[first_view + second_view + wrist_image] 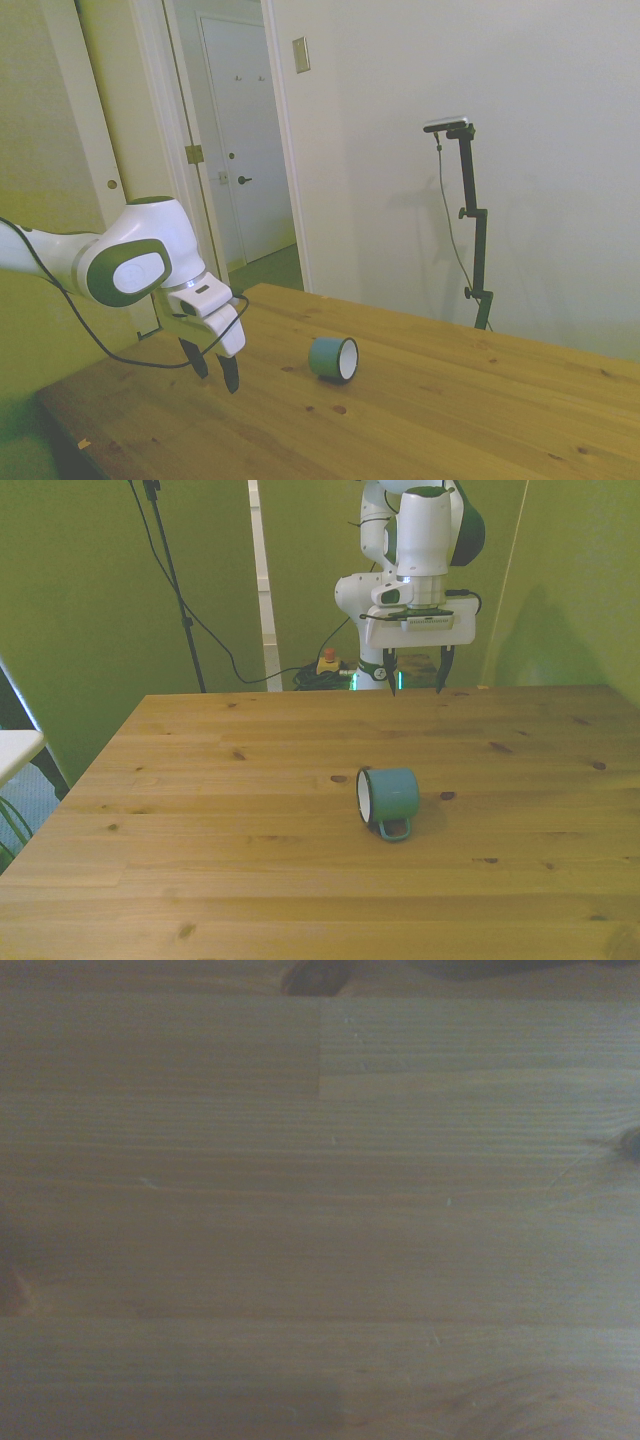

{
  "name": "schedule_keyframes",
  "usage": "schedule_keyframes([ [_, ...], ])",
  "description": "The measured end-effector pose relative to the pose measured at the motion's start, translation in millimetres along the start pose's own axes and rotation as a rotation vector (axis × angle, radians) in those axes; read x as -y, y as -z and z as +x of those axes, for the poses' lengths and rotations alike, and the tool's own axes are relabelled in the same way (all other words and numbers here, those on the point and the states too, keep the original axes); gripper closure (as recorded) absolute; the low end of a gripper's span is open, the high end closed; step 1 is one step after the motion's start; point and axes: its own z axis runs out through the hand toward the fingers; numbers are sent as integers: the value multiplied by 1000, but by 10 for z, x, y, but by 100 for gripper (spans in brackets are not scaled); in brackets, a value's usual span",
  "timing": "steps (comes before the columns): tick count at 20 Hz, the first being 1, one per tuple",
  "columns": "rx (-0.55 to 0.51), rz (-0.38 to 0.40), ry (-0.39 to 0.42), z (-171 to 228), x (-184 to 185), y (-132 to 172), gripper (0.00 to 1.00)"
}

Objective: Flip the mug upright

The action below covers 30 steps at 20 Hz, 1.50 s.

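Mug [389,798] lies on its side mid-tabletop [200,780], handle down. Gripper [416,671] hangs wide open, empty, well behind it. You should approach low, pinch the rim.

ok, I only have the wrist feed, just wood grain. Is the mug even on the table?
Observer: Yes. The mug lies on its side, mid-table.
Operator: Which way does the mouth face?
Observer: Toward the front view's left; white interior showing.
Operator: Handle?
Observer: Down by the tabletop, on the camera side in the front view.
Operator: Gripper?
Observer: The gripper is open, hovering near the far edge, clear of the mug.
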Motion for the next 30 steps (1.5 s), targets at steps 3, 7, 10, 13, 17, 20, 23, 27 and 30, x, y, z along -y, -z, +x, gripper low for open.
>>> schedule_keyframes([
  [3,0,-1,0,10,3,-9,0],
  [7,-10,26,-31,259,26,76,0],
  [10,-28,44,-40,561,72,292,0],
  [13,-68,33,-22,887,120,496,0],
  [17,-95,13,20,1350,168,479,0],
  [20,-118,16,44,1689,217,423,0],
  [23,-129,15,52,1961,374,325,0],
  [27,-121,29,73,2008,418,307,0],
  [30,-94,64,103,2147,422,248,0],
])
